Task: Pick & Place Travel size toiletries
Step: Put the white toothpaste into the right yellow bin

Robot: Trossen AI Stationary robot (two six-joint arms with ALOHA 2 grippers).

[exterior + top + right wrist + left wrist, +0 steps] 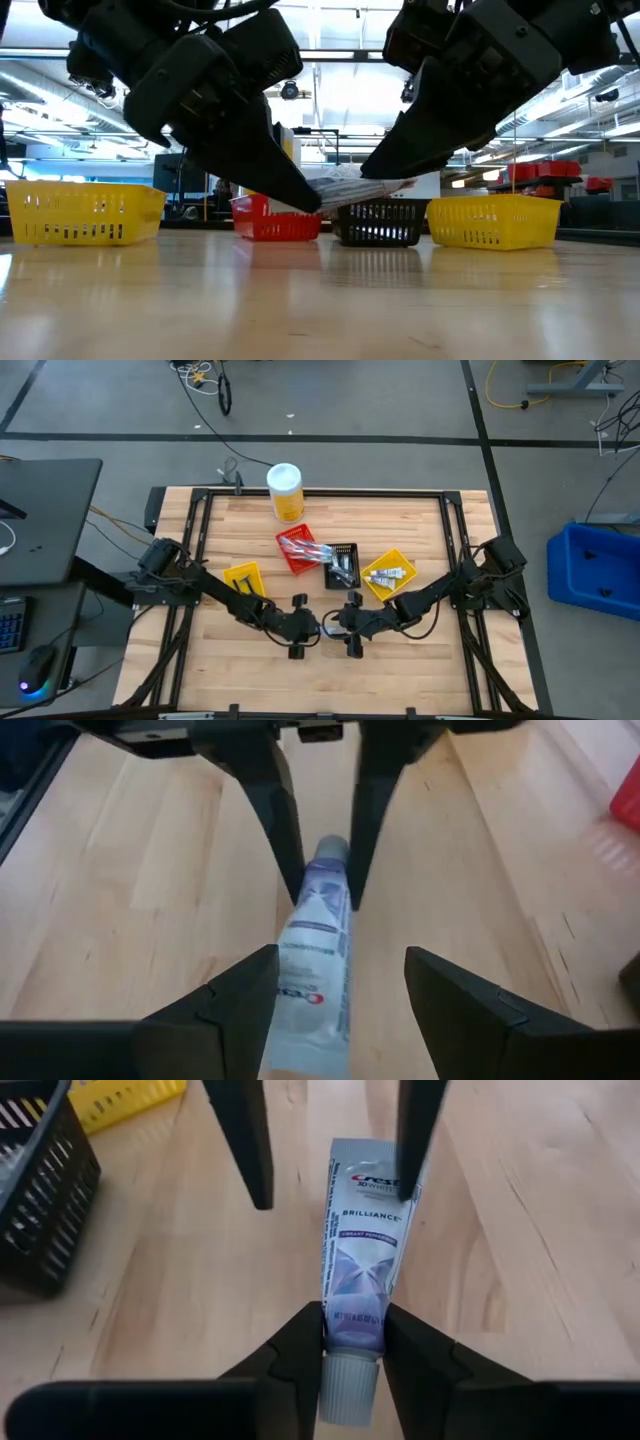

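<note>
A small white toothpaste tube with purple and blue print (362, 1270) hung just above the wooden desk (400, 660), low in the middle of the high view. The left tool (352, 1342) was clamped on its cap end. The right tool (338, 985) stood open around the flat end, one finger on each side. Behind, small yellow bins (389, 574), a red bin (296, 549) and a black bin (341, 564) sat on the desk.

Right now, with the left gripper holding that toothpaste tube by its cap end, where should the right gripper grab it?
Grip the flat crimped half of the toothpaste tube, coming from opposite the left gripper. That end is thin, free and points at the right gripper, whose open fingers already straddle it; probably close across the flat faces.
</note>
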